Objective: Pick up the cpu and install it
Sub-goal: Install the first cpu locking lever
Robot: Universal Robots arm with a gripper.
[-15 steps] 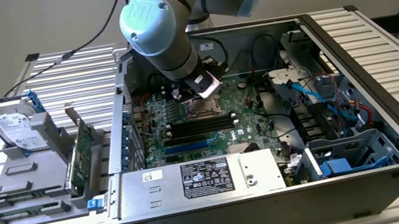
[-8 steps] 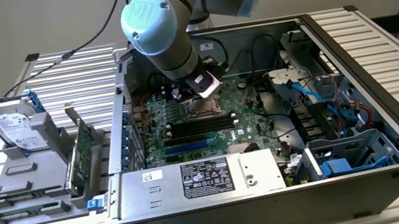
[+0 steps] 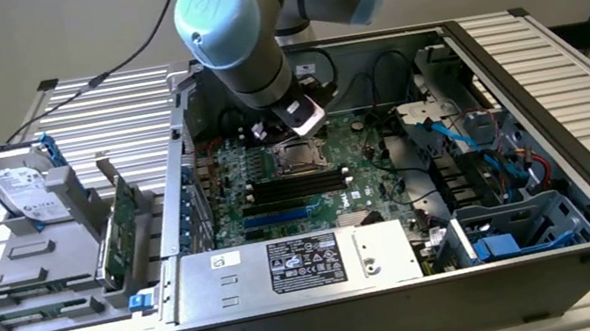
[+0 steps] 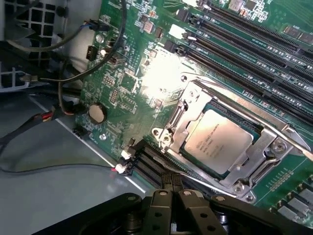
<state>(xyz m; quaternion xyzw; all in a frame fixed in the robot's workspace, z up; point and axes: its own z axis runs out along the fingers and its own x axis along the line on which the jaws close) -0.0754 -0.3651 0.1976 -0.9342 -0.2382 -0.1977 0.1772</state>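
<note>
The cpu (image 4: 217, 139), a small square chip with a dull silver top, lies flat in the motherboard socket, framed by the metal retention bracket (image 4: 171, 129). In the exterior view the cpu (image 3: 297, 158) sits in the middle of the board inside the open computer case. My gripper (image 4: 172, 188) is shut with its two dark fingers pressed together and nothing between them, hovering just beside the socket's edge, apart from the chip. Seen from the exterior camera, the gripper (image 3: 306, 121) hangs a little above the socket.
Black memory slots (image 3: 298, 187) run beside the socket. A silver power supply (image 3: 300, 267) fills the case's near side, with blue drive cages (image 3: 518, 228) at the exterior view's right. Loose cables (image 4: 58, 98) lie near the board. A hard drive (image 3: 20, 187) and green cards (image 3: 121, 228) stand in a grey holder outside.
</note>
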